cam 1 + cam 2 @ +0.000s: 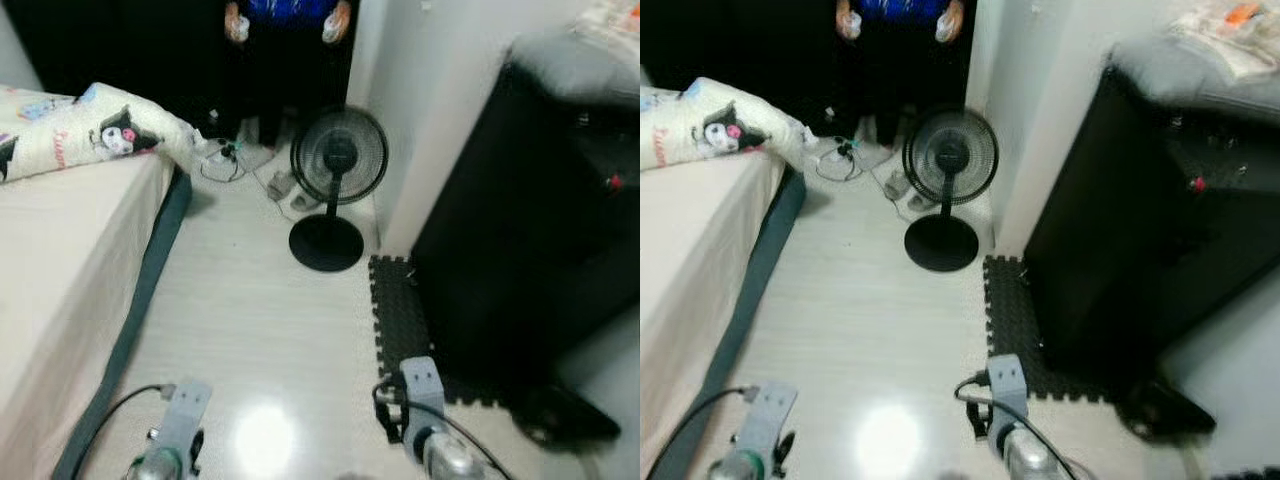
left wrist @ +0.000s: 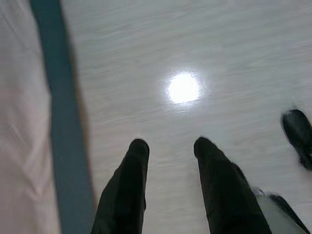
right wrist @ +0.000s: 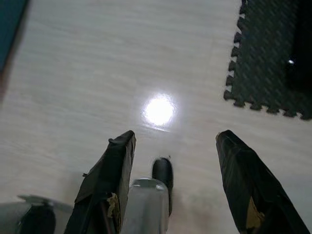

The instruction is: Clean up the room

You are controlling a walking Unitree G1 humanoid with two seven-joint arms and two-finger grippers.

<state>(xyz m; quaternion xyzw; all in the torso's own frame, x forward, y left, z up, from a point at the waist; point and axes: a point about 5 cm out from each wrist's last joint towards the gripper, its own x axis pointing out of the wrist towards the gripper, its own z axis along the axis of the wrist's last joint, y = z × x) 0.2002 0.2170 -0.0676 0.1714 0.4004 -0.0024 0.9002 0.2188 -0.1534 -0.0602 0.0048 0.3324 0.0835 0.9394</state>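
A pale wood-look floor (image 1: 250, 330) runs between a cream-sheeted bed (image 1: 50, 260) on the left and a tall black cabinet (image 1: 520, 240) on the right. A black interlocking foam mat (image 1: 395, 310) lies at the cabinet's foot, with a black pedestal fan (image 1: 335, 190) beside it. A cartoon-print cream pillow (image 1: 90, 130) rests at the bed's far edge. Both tools hang above the floor, fingers apart and touching nothing: the left tool (image 2: 168, 148) beside the bed edge, the right tool (image 3: 175, 139) wider open, near the mat.

Left claw (image 2: 168, 146), 2 fingers parted, hangs over pale floor (image 2: 195, 44) beside teal strip (image 2: 63, 122).
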